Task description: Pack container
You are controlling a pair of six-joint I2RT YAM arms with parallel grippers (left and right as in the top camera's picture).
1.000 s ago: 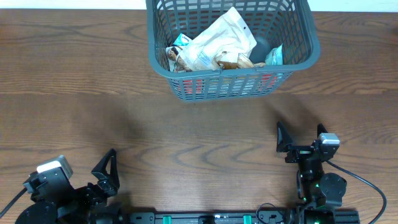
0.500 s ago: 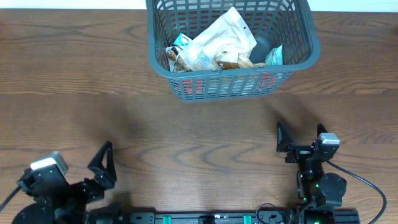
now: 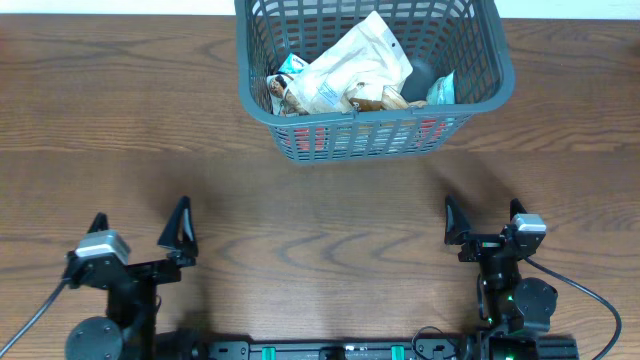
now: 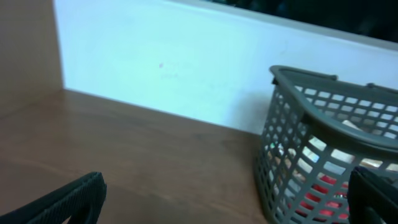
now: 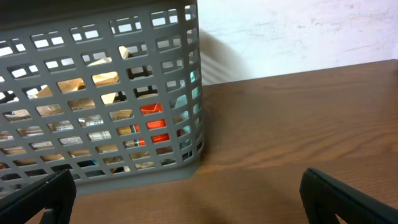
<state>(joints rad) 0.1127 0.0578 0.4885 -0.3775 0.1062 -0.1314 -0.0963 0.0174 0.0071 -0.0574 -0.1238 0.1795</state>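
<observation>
The dark grey lattice container (image 3: 480,95) stands at the far middle of the table, holding a white packet (image 3: 355,65) and several smaller snack packets. It also shows in the left wrist view (image 4: 292,124) and the right wrist view (image 5: 186,81). My left gripper (image 3: 141,231) is open and empty at the near left. My right gripper (image 3: 487,222) is open and empty at the near right. Both are well short of the container. In the wrist views only the fingertips show at the bottom corners, wide apart, with bare table between them.
The brown wooden table (image 3: 320,210) lies between the grippers and the container. A white wall (image 4: 186,68) runs behind the table's far edge.
My left arm has swung from a tilted pose at the near-left corner to point straight up the table, its fingers a little farther forward. The right arm has not moved.
</observation>
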